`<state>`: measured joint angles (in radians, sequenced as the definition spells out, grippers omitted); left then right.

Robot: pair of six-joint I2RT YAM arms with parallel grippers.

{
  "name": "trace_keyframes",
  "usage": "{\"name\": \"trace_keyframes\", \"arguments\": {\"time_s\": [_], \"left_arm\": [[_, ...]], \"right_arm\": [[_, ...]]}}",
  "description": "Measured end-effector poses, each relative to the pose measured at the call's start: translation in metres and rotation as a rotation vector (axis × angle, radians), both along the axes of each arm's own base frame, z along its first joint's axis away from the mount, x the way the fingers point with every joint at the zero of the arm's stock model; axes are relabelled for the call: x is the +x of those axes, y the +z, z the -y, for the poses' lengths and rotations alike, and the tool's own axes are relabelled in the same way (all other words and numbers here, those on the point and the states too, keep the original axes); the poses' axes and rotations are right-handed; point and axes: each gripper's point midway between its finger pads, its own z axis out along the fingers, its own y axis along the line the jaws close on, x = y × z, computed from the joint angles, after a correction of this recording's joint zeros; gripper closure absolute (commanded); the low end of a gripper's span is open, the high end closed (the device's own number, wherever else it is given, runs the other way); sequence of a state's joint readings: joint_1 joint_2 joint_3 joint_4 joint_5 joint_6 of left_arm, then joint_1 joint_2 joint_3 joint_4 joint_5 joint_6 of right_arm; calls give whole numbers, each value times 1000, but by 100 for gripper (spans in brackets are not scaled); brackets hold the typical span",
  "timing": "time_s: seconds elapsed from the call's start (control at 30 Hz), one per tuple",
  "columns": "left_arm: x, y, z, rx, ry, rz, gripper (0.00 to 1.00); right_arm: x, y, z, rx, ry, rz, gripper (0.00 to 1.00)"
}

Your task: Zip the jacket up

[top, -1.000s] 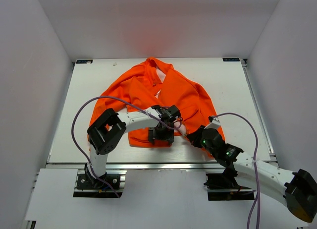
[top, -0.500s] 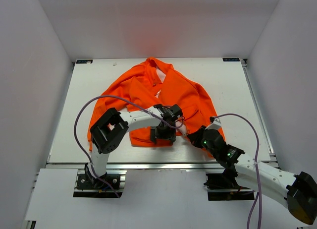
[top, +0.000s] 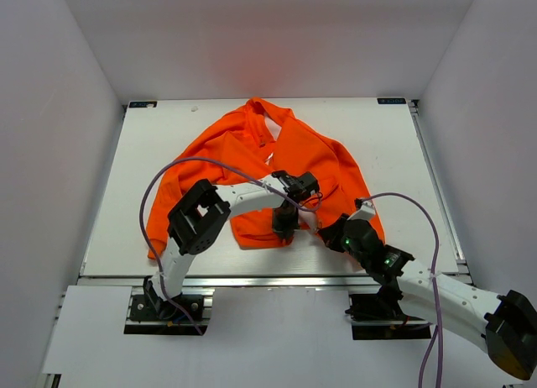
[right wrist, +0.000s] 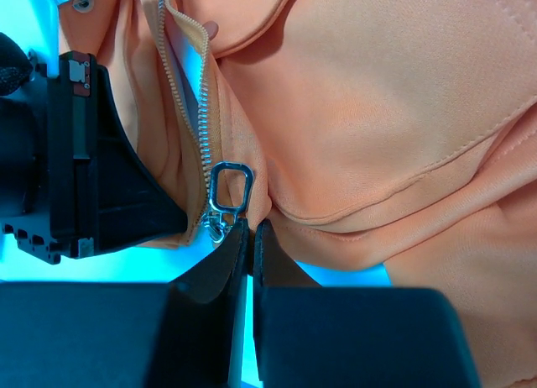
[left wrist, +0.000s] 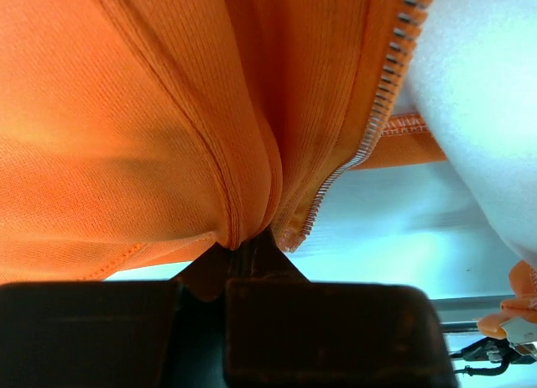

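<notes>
The orange jacket [top: 285,157] lies spread on the white table [top: 151,153], collar at the far side. My left gripper [top: 284,228] is at its near hem. In the left wrist view that gripper [left wrist: 252,241] is shut on a fold of the jacket [left wrist: 126,111] hem, just left of the zipper teeth [left wrist: 369,128]. My right gripper [top: 323,234] sits close to its right. In the right wrist view it [right wrist: 250,228] is shut on jacket [right wrist: 394,94] fabric right beside the silver zipper pull [right wrist: 231,186]; the slider hangs at the bottom of the teeth [right wrist: 186,86].
The left gripper's black body [right wrist: 92,178] is only a small distance from the right fingers. A purple cable [top: 168,174] loops over the left arm and another [top: 424,212] over the right arm. White walls enclose the table on three sides.
The left gripper has closed on the hem; it stood open before. The left arm has shifted right and the near hem has bunched toward the right gripper. The right arm has barely moved.
</notes>
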<state>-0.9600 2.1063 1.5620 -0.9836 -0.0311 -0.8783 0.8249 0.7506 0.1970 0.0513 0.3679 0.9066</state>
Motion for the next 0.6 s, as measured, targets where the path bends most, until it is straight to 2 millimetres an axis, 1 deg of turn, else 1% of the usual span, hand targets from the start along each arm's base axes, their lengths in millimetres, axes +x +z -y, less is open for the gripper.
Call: {"name": "trace_keyframes", "arguments": {"time_s": [0.13, 0.23, 0.33, 0.43, 0.5, 0.6], "left_arm": [[2, 2, -1, -6, 1, 27, 100], [6, 6, -6, -8, -1, 99, 100], [12, 18, -16, -29, 8, 180, 100], [17, 47, -21, -115, 20, 284, 100], [20, 75, -23, -213, 27, 371, 100], [23, 117, -25, -367, 40, 499, 100]], "right_arm": [[0, 2, -2, -8, 25, 16, 100], [-1, 5, -8, -8, 71, 42, 100], [-2, 12, -16, -5, 132, 78, 100], [-4, 15, -23, -7, 191, 96, 100], [-6, 19, -28, -8, 231, 103, 100], [-8, 31, -39, 9, 295, 139, 100]]}}
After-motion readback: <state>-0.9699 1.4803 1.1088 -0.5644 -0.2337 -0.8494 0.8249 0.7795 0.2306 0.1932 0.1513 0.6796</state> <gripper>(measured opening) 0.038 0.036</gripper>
